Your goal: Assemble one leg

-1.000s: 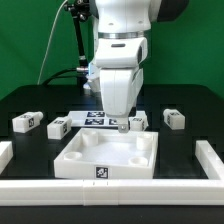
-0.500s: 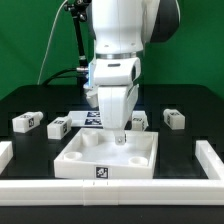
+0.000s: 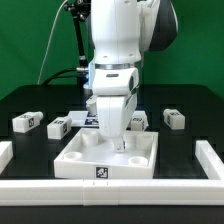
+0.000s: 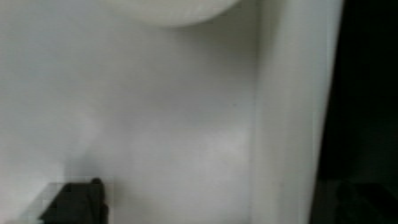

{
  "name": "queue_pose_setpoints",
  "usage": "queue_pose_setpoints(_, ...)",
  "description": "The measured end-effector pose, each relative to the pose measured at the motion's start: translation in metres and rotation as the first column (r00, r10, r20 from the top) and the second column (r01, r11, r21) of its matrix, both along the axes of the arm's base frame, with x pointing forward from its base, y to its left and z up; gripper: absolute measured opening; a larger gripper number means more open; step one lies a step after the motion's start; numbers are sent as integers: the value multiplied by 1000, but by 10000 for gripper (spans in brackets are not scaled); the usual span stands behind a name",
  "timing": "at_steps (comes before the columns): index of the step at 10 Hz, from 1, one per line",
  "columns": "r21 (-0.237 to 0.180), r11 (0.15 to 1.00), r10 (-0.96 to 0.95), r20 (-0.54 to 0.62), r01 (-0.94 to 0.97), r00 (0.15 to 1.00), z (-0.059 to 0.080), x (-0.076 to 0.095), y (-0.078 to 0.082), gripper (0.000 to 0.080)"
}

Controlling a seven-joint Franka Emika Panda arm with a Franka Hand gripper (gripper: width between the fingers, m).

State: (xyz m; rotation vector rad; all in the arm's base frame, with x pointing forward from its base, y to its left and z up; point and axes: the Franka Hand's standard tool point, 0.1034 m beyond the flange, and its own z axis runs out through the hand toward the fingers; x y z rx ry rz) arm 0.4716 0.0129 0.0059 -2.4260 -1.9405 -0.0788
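My gripper hangs low over the large white tray-like piece, at its far side right of the middle. It looks open and holds nothing. In the wrist view the gripper is just above the tray's white surface. One dark fingertip shows; the other is lost against a dark strip. A round socket lies ahead. Four small white legs with tags lie on the black table: one and another at the exterior view's left, one partly behind the arm, one at the right.
The marker board lies behind the tray, partly hidden by the arm. White rails border the table at the left, right and front. A green backdrop stands behind.
The arm has come down and toward the camera, from over the marker board's edge to low over the tray's far side. The legs and tray have not moved.
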Motion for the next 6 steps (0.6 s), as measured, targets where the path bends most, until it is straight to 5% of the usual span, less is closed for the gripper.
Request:
queue_pose_setpoints(3,0,1000,0,-1,0,1000,0,0,0,241)
queue_pose_setpoints(4,0,1000,0,-1,0,1000,0,0,0,241)
queue_pose_setpoints(5,0,1000,0,-1,0,1000,0,0,0,72)
queue_pose_setpoints(6,0,1000,0,-1,0,1000,0,0,0,57)
